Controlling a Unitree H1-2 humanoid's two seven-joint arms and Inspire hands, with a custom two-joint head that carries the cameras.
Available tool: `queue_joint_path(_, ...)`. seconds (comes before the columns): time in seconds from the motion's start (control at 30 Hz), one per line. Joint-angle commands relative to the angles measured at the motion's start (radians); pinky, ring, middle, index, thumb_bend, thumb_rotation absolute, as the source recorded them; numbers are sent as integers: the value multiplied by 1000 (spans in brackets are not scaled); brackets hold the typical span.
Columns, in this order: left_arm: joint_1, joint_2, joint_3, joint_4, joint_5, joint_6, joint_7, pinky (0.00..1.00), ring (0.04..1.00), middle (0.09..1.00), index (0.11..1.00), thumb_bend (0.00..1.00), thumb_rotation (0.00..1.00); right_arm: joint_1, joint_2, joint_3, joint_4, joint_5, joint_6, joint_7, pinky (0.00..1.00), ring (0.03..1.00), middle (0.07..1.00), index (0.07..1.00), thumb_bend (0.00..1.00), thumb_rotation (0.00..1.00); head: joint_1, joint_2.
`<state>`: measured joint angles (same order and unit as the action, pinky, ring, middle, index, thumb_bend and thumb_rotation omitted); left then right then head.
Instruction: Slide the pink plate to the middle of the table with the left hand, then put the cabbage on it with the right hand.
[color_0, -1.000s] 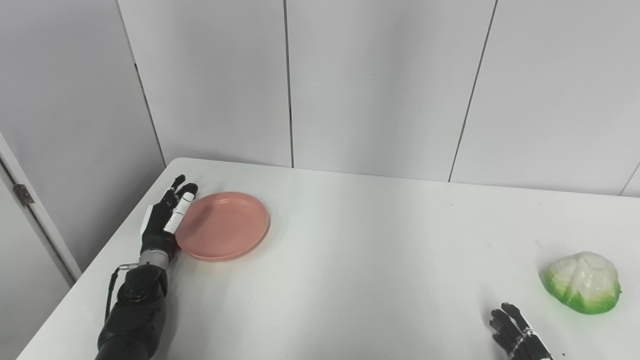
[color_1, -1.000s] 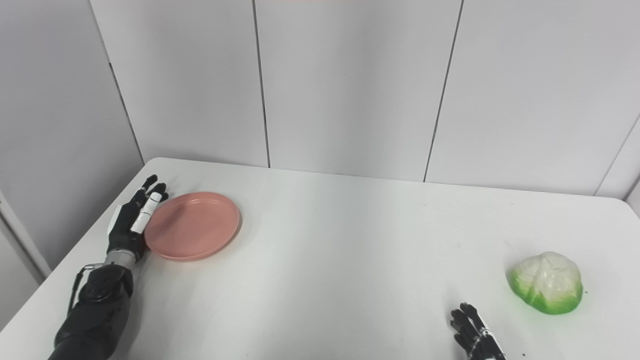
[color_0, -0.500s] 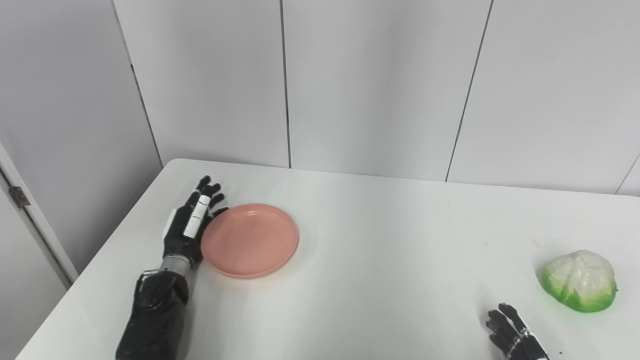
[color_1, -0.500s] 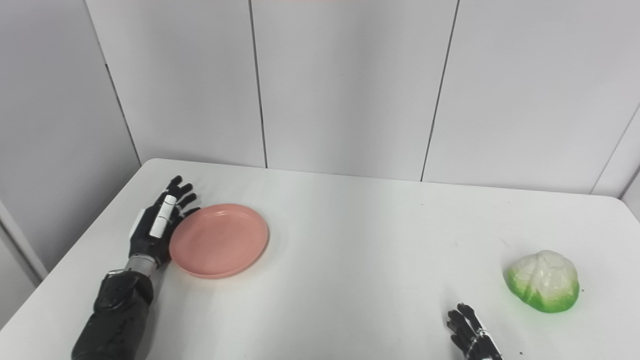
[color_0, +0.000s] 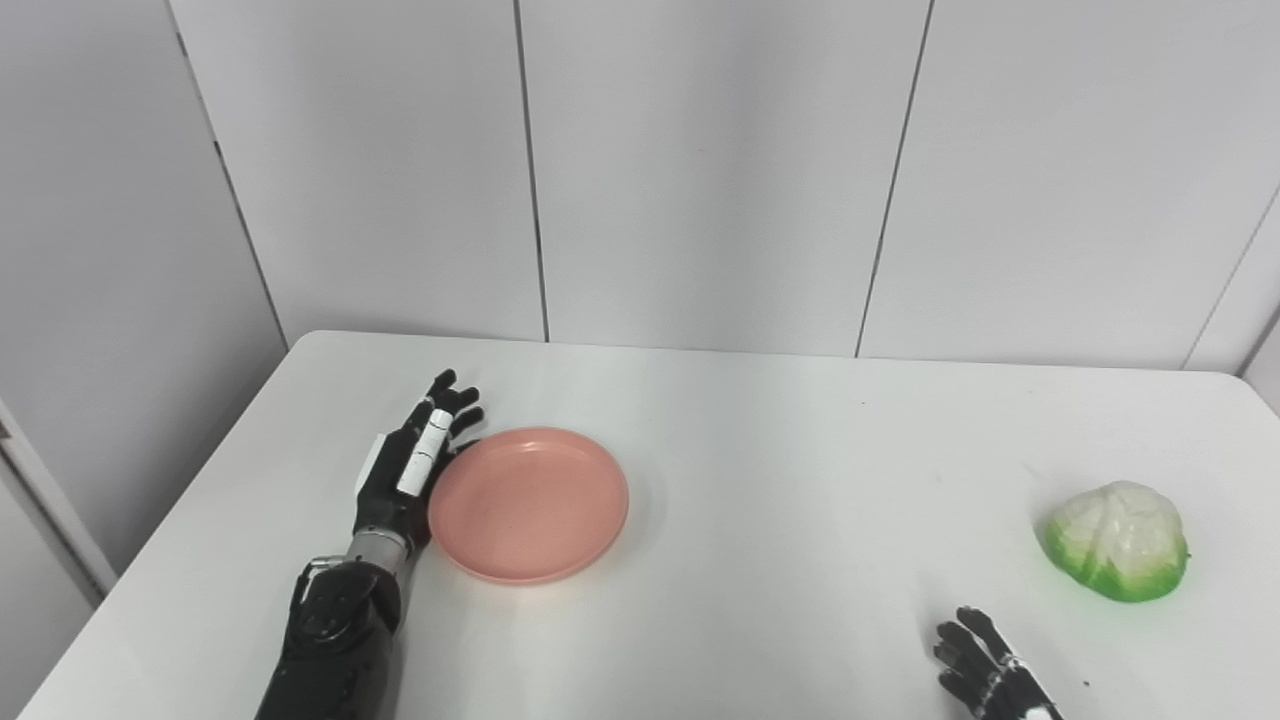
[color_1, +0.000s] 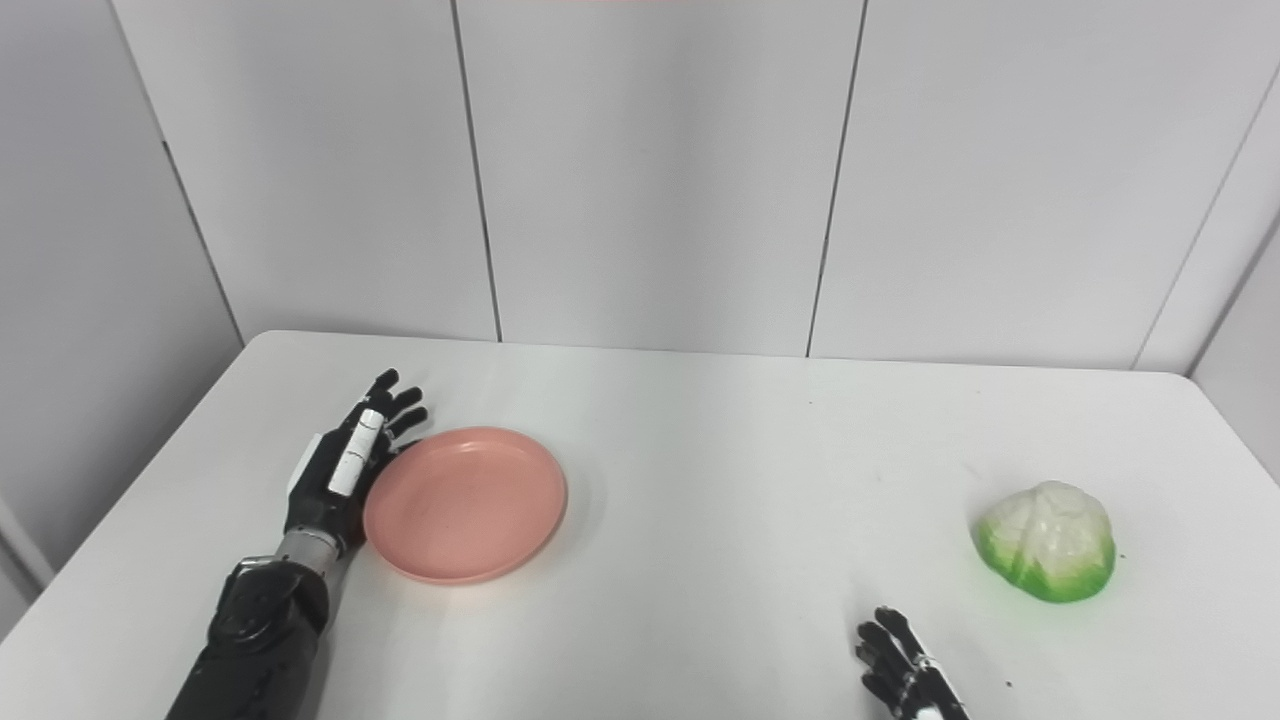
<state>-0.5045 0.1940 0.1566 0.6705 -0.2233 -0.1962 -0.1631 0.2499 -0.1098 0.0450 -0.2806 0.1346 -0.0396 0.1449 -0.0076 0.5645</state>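
My fingers (color_0: 452, 398) on the left hand (color_0: 410, 470) are straight and a little spread, holding nothing; the flat of the hand stands edge-on against the left rim of the plate (color_0: 528, 503), touching it. The left forearm runs down from there to the bottom edge of the view. The plate lies flat on the white table (color_0: 760, 470), left of the middle, with nothing on it. My right hand (color_0: 990, 668) shows only partly at the bottom edge on the right, fingers apart and gripping nothing, resting low by the table. The cabbage (color_0: 1116, 540) sits on the table up and to the right of that hand, apart from it and well apart from the plate. Grey wall panels stand behind the table.
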Motion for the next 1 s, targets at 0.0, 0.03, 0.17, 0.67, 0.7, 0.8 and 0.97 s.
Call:
queue_joint_path(0.0,17,-33,-22,-2,19,15,11,681,868,883,908,898,769,-3,15,16,-13,-5,25,2,906,887,881,900,848,979,-5,4)
queue_joint_path(0.03,22,-42,-26,-6,23,17,12,690,877,888,913,896,774,-5,16,18,-14,-7,26,0,905,885,879,900,847,980,-5,4)
queue_joint_path(0.17,52,-88,-39,-31,19,44,20,702,885,894,913,894,764,-7,26,27,-21,-12,34,-9,913,890,882,905,842,984,-7,6)
queue_joint_path(0.67,118,-250,-89,-134,92,95,133,773,895,909,959,840,833,-12,59,89,-47,-87,77,-65,913,883,874,901,827,1000,-108,22)
queue_joint_path(0.7,121,-254,-90,-137,92,95,133,769,899,910,959,835,833,-14,58,93,-46,-89,76,-68,918,886,875,901,824,1000,-108,22)
queue_joint_path(0.8,150,-283,-95,-164,85,102,130,779,906,914,961,827,828,-19,65,105,-45,-100,79,-80,922,886,878,900,816,1000,-133,21)
queue_joint_path(0.97,174,-290,-87,-170,59,97,104,815,905,911,950,839,813,-32,85,126,-23,-131,82,-109,903,887,886,897,833,1000,-187,21)
